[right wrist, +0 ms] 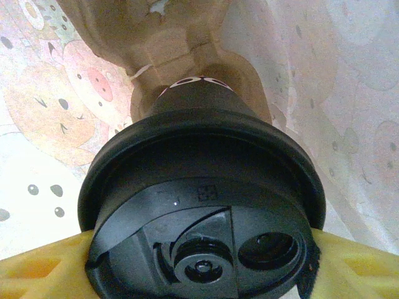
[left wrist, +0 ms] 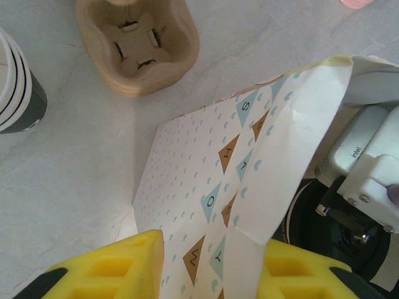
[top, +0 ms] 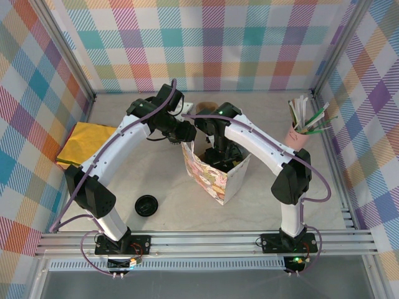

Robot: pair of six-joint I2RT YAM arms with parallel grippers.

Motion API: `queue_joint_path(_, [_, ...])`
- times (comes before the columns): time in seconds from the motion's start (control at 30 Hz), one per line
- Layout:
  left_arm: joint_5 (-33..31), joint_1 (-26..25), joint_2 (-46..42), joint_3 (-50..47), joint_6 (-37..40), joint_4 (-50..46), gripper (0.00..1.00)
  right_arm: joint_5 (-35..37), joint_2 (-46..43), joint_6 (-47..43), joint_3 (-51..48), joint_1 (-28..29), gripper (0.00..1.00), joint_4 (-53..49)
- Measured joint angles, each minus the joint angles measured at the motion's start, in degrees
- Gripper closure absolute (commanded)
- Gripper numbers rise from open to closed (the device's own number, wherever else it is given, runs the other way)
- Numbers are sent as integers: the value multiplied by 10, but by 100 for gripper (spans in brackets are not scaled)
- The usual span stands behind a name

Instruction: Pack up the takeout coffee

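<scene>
Inside patterned paper bag [top: 209, 174], right hand [right wrist: 202, 268] pinches black-lidded takeout coffee cup [right wrist: 199, 187] over brown pulp carrier [right wrist: 187, 43]. Bag rim pinched by left hand [left wrist: 212, 268]. Lower upright, centred on a socket, then release.

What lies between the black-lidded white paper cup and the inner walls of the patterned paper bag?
A brown moulded-pulp cup carrier; the black-lidded cup is held above it. The right wrist view shows this.
</scene>
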Motion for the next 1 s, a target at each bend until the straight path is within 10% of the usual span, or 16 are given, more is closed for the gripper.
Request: queue_joint_path(1.0, [0,0,0,-3,0,0,66,-4,0,0,-16,0,29,0])
